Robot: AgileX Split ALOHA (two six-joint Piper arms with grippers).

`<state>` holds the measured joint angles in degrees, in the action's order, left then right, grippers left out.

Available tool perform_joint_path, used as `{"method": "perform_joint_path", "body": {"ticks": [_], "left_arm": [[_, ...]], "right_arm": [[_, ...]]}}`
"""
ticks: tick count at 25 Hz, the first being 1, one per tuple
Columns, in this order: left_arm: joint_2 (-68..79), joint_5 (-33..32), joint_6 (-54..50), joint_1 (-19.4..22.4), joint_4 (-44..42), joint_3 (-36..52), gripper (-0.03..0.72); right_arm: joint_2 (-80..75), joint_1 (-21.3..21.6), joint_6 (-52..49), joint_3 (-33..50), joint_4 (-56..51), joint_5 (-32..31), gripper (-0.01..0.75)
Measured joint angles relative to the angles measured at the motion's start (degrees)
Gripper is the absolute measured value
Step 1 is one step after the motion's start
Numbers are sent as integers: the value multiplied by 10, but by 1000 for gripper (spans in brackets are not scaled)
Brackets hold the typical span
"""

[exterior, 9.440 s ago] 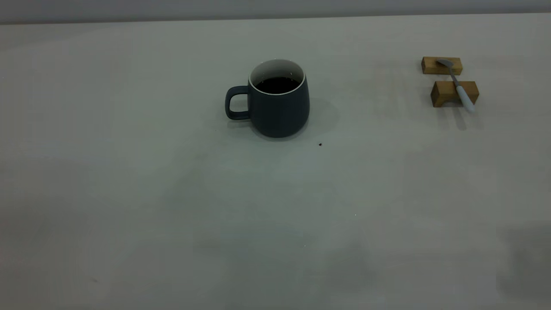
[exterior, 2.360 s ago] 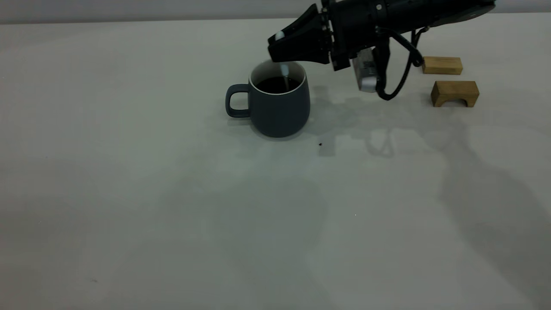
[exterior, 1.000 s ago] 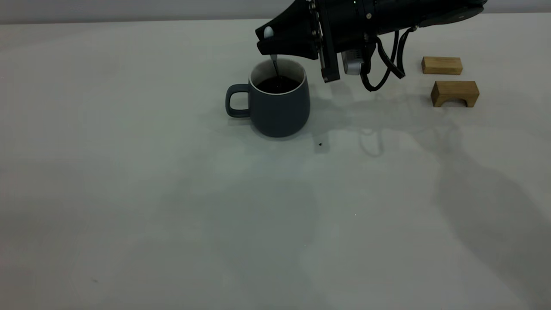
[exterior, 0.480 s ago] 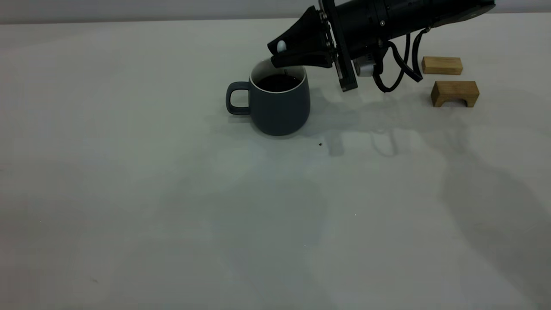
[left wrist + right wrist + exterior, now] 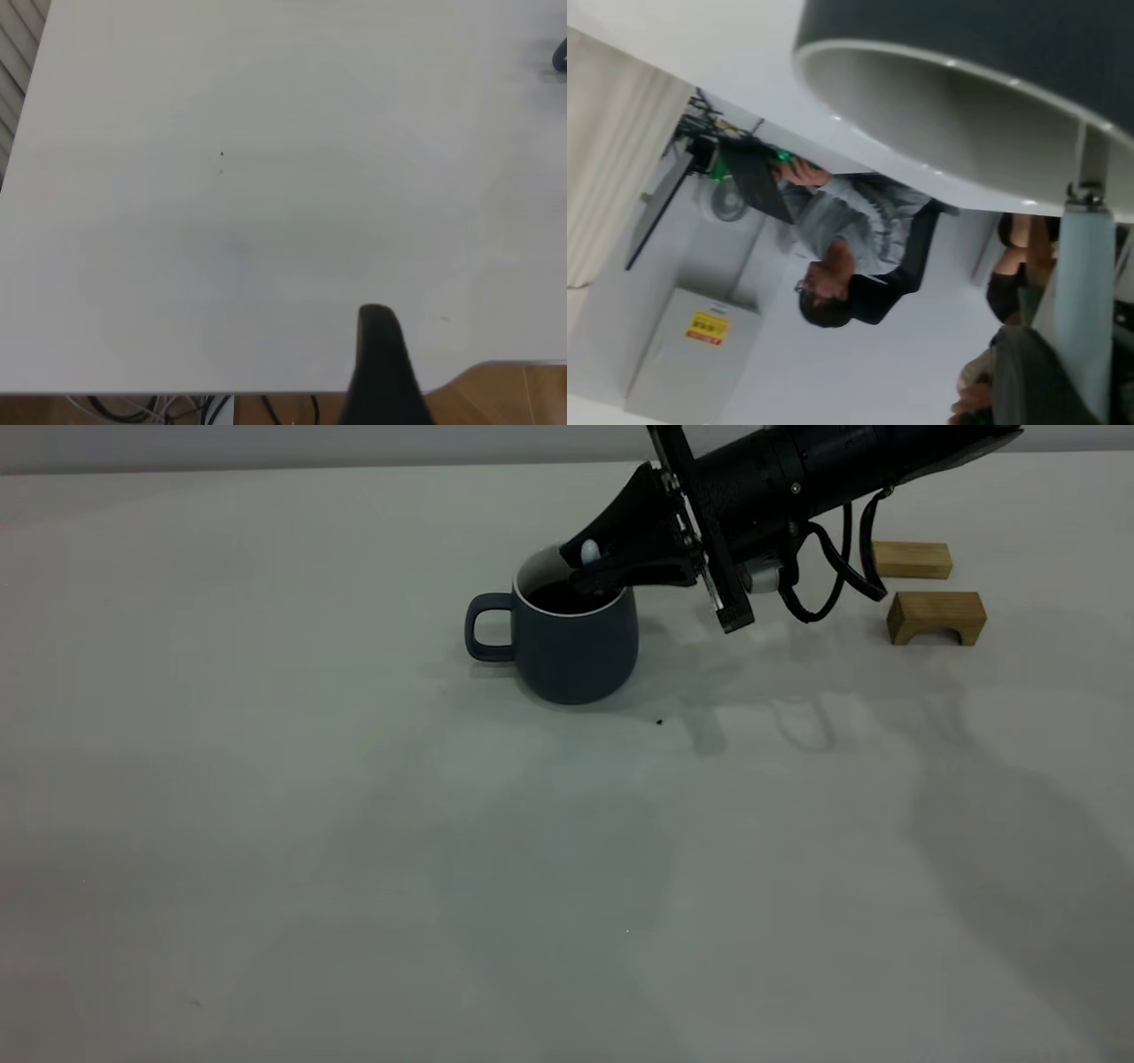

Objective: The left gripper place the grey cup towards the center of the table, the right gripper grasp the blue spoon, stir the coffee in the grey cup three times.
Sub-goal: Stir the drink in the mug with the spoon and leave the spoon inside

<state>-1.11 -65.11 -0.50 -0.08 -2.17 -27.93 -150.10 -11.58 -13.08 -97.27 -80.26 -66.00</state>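
The grey cup [image 5: 576, 642] stands on the surface [image 5: 354, 850] behind its middle, with coffee [image 5: 558, 598] in it. The right pincer [image 5: 589, 571] reaches over the rim from the right, the blue spoon [image 5: 589, 553] between its fingers. Two wooden blocks [image 5: 936, 615] sit far right.

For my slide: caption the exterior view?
Right gripper holds the blue spoon in the grey cup.
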Motion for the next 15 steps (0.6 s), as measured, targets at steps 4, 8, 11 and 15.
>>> {"method": "perform_joint_path", "body": {"ticks": [4, 8, 11, 15], "left_arm": [[0, 0, 0, 0, 0, 0, 591], [0, 0, 0, 0, 0, 0, 591], [0, 0, 0, 0, 0, 0, 591], [0, 0, 0, 0, 0, 0, 591]], "right_arm": [[0, 0, 1, 0, 25, -1, 342], [0, 0, 4, 0, 54, -2, 490], [7, 0, 20, 0, 85, -2, 583], [55, 0, 64, -8, 153, -4, 640]]}}
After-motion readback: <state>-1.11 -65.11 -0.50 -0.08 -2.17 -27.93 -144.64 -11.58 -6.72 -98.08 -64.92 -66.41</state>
